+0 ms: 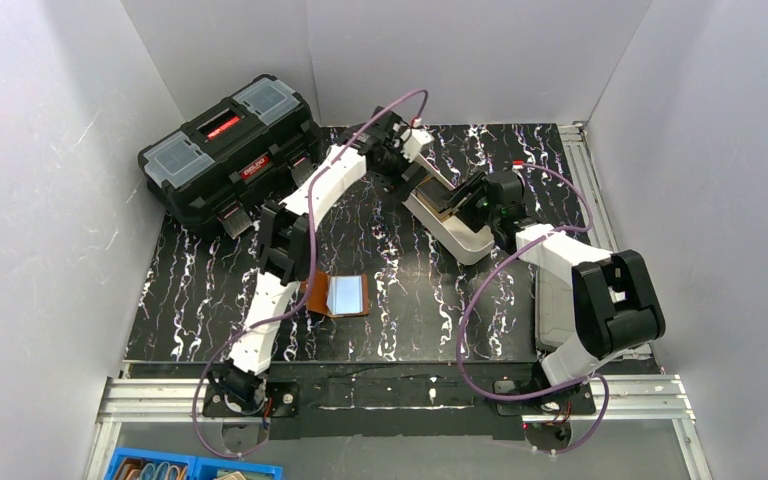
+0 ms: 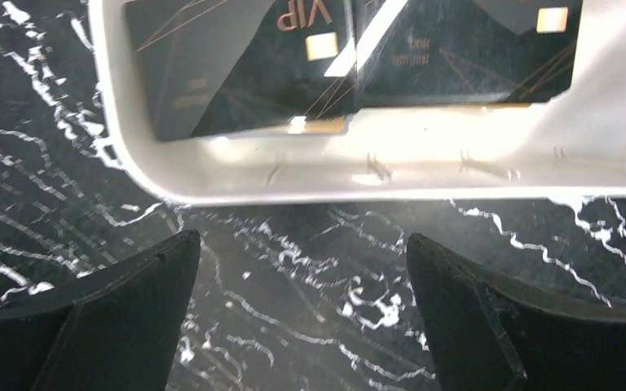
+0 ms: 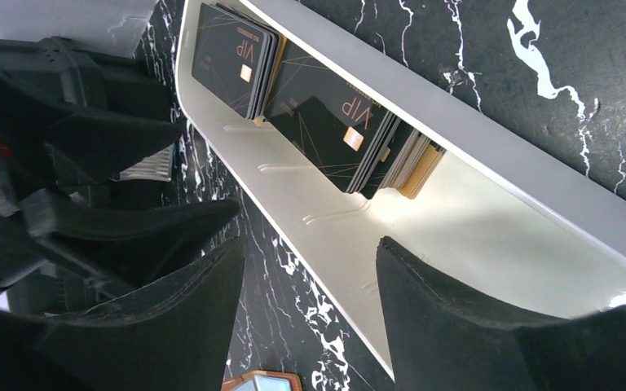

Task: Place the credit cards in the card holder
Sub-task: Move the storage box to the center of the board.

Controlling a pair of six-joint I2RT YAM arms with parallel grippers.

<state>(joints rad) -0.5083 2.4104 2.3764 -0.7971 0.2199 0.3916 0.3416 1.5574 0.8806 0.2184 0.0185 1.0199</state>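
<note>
Top external view: the card holder (image 1: 340, 295) lies open on the dark marbled surface (image 1: 410, 320) beside the left arm, blue-grey lining up, well apart from the white tray (image 1: 457, 240) at the far middle. The credit cards (image 3: 334, 130) sit inside that tray in two dark stacks marked VIP, leaning on its long wall. None is in the holder.

The left claw (image 2: 301, 318) hangs over bare surface just beside the tray's rounded end, its jaws spread wide and empty. The right claw (image 3: 310, 318) stands partly spread with nothing held: one finger is over the tray's floor and the other over the surface outside, with the tray's wall between them. Whether either finger touches the wall cannot be told. A black toolbox (image 1: 230, 150) stands at the far left corner.
</note>
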